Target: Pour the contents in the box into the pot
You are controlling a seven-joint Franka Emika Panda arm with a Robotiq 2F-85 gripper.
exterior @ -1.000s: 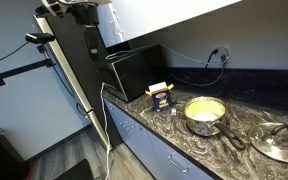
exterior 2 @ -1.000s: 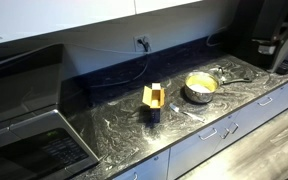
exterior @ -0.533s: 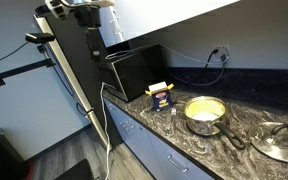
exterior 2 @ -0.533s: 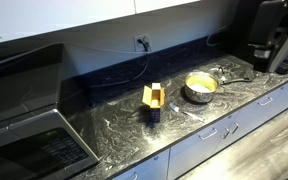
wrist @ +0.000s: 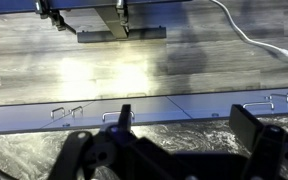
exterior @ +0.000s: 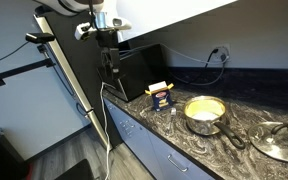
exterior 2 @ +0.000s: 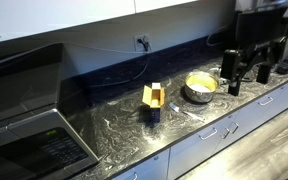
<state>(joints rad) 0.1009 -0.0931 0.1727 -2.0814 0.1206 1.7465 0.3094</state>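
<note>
The box [exterior: 161,96] [exterior 2: 154,101] is a small carton with a dark blue front and yellow open flaps, standing upright on the dark marbled counter. The pot [exterior: 205,112] [exterior 2: 201,86] is a shiny steel saucepan with a yellowish inside and a dark handle, standing close beside the box. My gripper [exterior: 109,67] [exterior 2: 236,74] [wrist: 187,125] hangs open and empty above the counter's edge, apart from both. In the wrist view I see only counter, drawer fronts and floor between the fingers; the box is out of that view, and of the pot only the handle's end shows at the bottom left.
A big black appliance [exterior: 134,70] [exterior 2: 24,125] stands on the counter against the wall. A glass lid with a metal rim [exterior: 279,141] lies beyond the pot. A cable [exterior: 199,68] runs from a wall socket. Drawers with handles [wrist: 69,110] sit below the counter.
The arm has swung down from the frame's edge into view, carrying the gripper lower and closer to the counter and the pot. The box and the pot have not moved.
</note>
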